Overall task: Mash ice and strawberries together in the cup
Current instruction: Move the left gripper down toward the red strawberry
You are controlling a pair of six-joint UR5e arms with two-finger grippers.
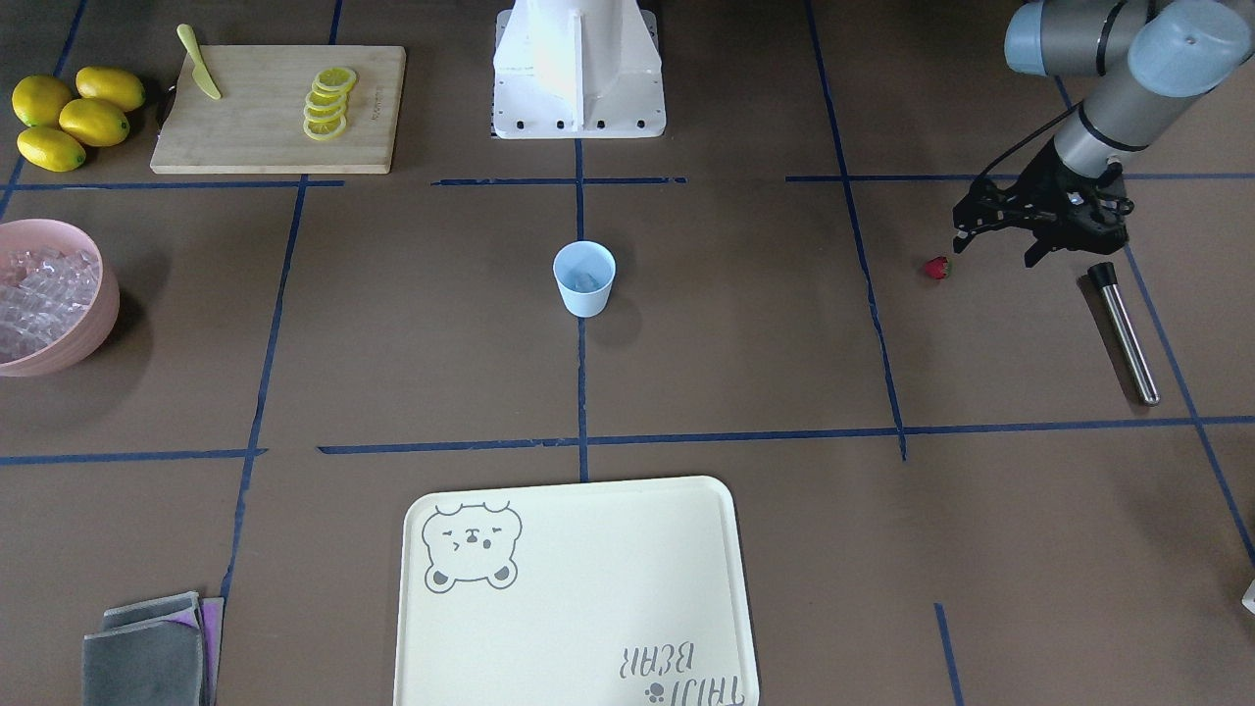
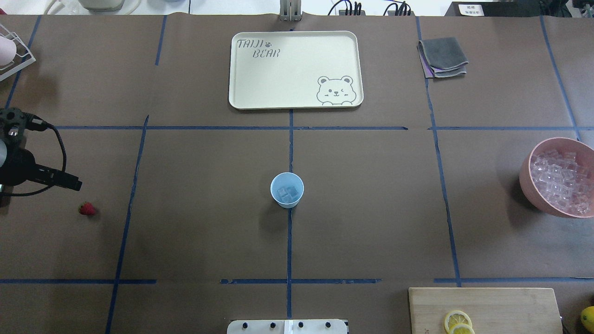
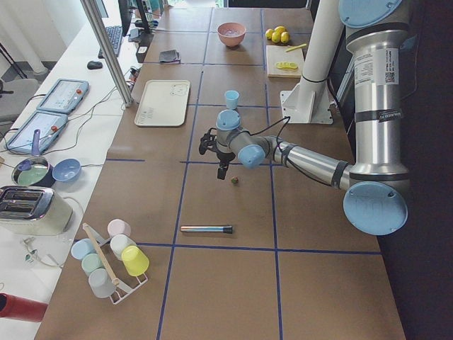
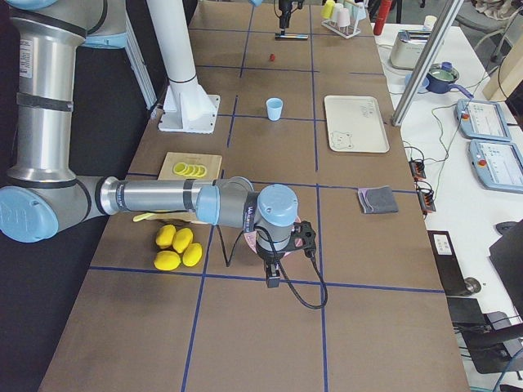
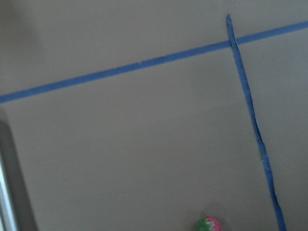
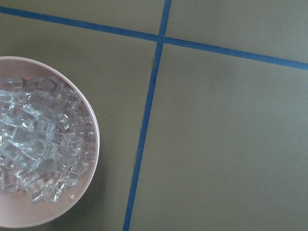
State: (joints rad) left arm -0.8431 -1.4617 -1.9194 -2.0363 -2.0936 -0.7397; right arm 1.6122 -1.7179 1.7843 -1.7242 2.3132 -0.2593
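The pale blue cup (image 2: 287, 200) stands upright at the table's middle, with a few clear cubes of ice (image 2: 287, 192) in it. A small red strawberry (image 1: 937, 267) lies on the brown table at my left side, and also shows at the bottom edge of the left wrist view as the strawberry (image 5: 209, 224). My left gripper (image 1: 995, 250) hovers just beside and above it, open and empty. My right gripper (image 4: 274, 273) shows only in the exterior right view, near the pink bowl; it is open and empty.
A pink bowl (image 2: 526, 176) full of ice cubes sits at my right edge. A steel muddler (image 1: 1123, 328) lies near the left gripper. A cream tray (image 2: 297, 99), grey cloths (image 2: 443, 56), a cutting board (image 1: 265, 147) with lemon slices, and lemons (image 1: 74, 118) are around.
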